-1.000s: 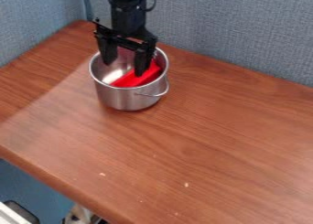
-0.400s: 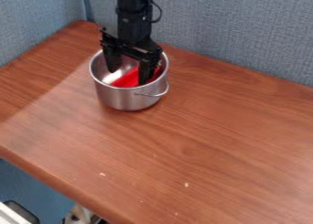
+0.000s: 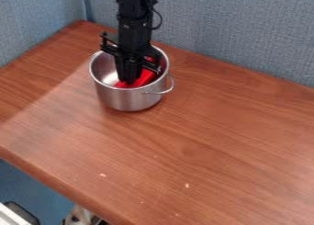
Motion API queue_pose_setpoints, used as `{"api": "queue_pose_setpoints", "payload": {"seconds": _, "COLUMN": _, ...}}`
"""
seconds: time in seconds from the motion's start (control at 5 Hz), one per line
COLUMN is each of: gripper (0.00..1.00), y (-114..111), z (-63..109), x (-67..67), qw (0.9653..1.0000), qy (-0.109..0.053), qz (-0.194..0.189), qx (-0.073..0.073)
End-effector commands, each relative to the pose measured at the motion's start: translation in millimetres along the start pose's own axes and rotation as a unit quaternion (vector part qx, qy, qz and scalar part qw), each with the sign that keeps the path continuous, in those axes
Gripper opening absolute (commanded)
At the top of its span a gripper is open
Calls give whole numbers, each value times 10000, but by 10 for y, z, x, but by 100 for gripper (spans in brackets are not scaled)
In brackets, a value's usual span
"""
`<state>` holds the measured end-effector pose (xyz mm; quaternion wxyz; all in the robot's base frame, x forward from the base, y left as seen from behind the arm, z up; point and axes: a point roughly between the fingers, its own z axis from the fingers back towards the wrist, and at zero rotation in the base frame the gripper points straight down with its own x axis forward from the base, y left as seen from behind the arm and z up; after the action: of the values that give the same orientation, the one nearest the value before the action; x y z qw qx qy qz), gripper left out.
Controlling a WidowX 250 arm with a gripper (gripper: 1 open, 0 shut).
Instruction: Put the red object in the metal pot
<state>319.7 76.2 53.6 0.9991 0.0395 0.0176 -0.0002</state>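
The metal pot (image 3: 120, 98) stands on the wooden table at the back left, its thin wire handle facing front right. The red object (image 3: 149, 77) lies inside it, leaning against the right inner wall. My gripper (image 3: 130, 74) points straight down into the pot. Its black fingers (image 3: 127, 65) are drawn together on the red object, and red shows on both sides of them. The lower part of the red object is hidden behind the fingers and the pot wall.
The brown wooden table (image 3: 185, 146) spreads out in front of and to the right of the pot. A blue-grey fabric wall (image 3: 245, 27) runs close behind it. The table's front edge drops off at the lower left.
The fingers stood wide apart over the pot rim before and have now closed together inside the pot on the red object. The pot has not moved.
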Motion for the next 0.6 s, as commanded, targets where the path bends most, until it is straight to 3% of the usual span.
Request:
{"api": "queue_pose_setpoints", "payload": {"seconds": 0.0, "gripper": 100, "y": -21, "z": 125, "x": 17, "qw": 9998, "qy": -167, "qz": -71, "qx": 97}}
{"api": "queue_pose_setpoints", "payload": {"seconds": 0.4, "gripper": 100, "y": -42, "z": 198, "x": -9, "qw": 9997, "qy": -185, "qz": -82, "qx": 161}}
